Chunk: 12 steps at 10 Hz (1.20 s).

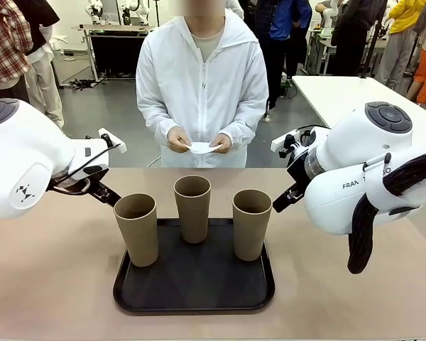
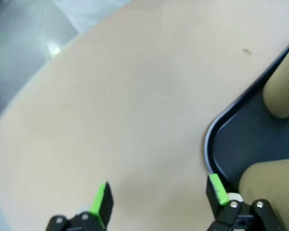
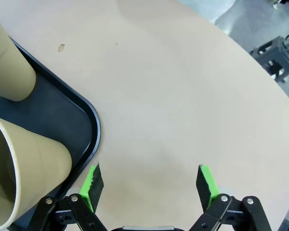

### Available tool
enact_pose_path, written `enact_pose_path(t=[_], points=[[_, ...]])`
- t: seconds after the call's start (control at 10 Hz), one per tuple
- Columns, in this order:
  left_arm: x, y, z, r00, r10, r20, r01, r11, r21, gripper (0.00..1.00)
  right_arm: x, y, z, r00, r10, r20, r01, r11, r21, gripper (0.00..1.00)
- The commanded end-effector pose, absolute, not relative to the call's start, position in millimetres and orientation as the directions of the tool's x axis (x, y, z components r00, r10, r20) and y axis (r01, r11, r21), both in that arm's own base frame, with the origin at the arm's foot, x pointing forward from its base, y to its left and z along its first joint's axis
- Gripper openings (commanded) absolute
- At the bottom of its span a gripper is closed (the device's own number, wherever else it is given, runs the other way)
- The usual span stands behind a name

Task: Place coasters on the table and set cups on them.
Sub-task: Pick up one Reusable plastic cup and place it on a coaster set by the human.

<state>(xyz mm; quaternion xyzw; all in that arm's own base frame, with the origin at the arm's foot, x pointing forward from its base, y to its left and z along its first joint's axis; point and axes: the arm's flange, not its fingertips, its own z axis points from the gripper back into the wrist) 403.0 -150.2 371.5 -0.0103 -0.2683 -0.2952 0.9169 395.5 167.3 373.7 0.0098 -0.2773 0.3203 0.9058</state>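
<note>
Coasters [image 1: 202, 148] are not down yet; call them that thin white piece held in the person's two hands [image 1: 179, 139], beyond the far edge and off the surface. How many are in that hold, I can't tell.

Biggest first: the beige desk [image 1: 50, 284] lies bare on both sides of the black tray [image 1: 192, 307], so there's plenty of room for coasters to land.

On that tray stand the three tan cups, all upright and apart: left [image 1: 137, 231], middle [image 1: 192, 209] and right [image 1: 250, 226].

The left end effector [image 2: 159, 191] hangs with jaws spread wide and nothing between them, over bare desk just beside the tray's corner. One green pad sits at the rim, near the closest cup.

The right end effector [image 3: 149, 179] mirrors it on the other side, jaws wide and empty, one pad by the tray's rounded corner.

My read is that laying the coasters comes first. They want spots on open desk, well apart from each other and clear of the tray rim.

Then each cup should be taken around its mid-body and lifted straight up over the rim. It should come down square in the middle of a coaster, with no sliding, since paper that thin would likely skid or crumple.
</note>
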Motion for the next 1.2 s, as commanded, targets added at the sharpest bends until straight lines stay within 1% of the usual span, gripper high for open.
enact_pose_path(t=[0.0,0.1,0.2,0.3,0.4,0.5,0.6,0.7,0.8,0.9,1.0,1.1], points=[[403.0,-150.2,371.5,0.682,-0.536,0.498,0.547,0.826,0.139,1.00,395.5,167.2,373.7,0.641,0.574,0.509,-0.585,0.795,-0.159,1.00],[403.0,-150.2,371.5,0.682,-0.536,0.498,0.547,0.826,0.139,1.00,395.5,167.3,373.7,0.641,0.575,0.509,-0.586,0.795,-0.160,1.00],[405.9,-139.3,392.0,0.639,-0.585,0.500,0.523,0.807,0.274,1.00,395.9,164.6,394.3,0.651,0.569,0.503,-0.557,0.808,-0.194,1.00],[400.4,-126.9,440.3,0.604,-0.603,0.521,0.483,0.797,0.363,1.00,386.5,161.7,425.5,0.668,0.551,0.500,-0.530,0.824,-0.200,1.00],[389.1,-119.9,468.7,0.594,-0.612,0.522,0.472,0.791,0.390,1.00,372.5,158.7,448.0,0.686,0.549,0.477,-0.507,0.831,-0.228,1.00],[375.8,-111.6,496.8,0.609,-0.618,0.497,0.488,0.786,0.380,1.00,352.5,156.6,470.1,0.700,0.548,0.458,-0.485,0.836,-0.258,1.00],[344.6,-106.1,518.9,0.687,-0.575,0.445,0.523,0.816,0.247,1.00,318.4,152.5,483.4,0.756,0.552,0.352,-0.509,0.834,-0.213,1.00],[326.3,-103.5,536.8,0.734,-0.556,0.390,0.548,0.824,0.142,1.00,292.2,154.9,489.2,0.782,0.555,0.282,-0.520,0.832,-0.193,1.00],[302.2,-101.5,543.5,0.805,-0.502,0.316,0.518,0.855,0.040,1.00,258.7,154.9,491.8,0.796,0.558,0.233,-0.532,0.830,-0.167,1.00],[278.0,-98.9,541.5,0.853,-0.454,0.258,0.468,0.884,0.008,1.00,226.7,152.0,485.8,0.811,0.553,0.190,-0.528,0.832,-0.172,1.00],[265.7,-94.2,537.7,0.881,-0.420,0.218,0.426,0.905,0.021,1.00,213.7,149.3,473.5,0.817,0.555,0.159,-0.520,0.827,-0.215,1.00],[295.8,-106.0,528.6,0.770,-0.543,0.335,0.552,0.830,0.078,1.00,223.1,141.6,458.6,0.834,0.524,0.172,-0.452,0.828,-0.333,1.00]])
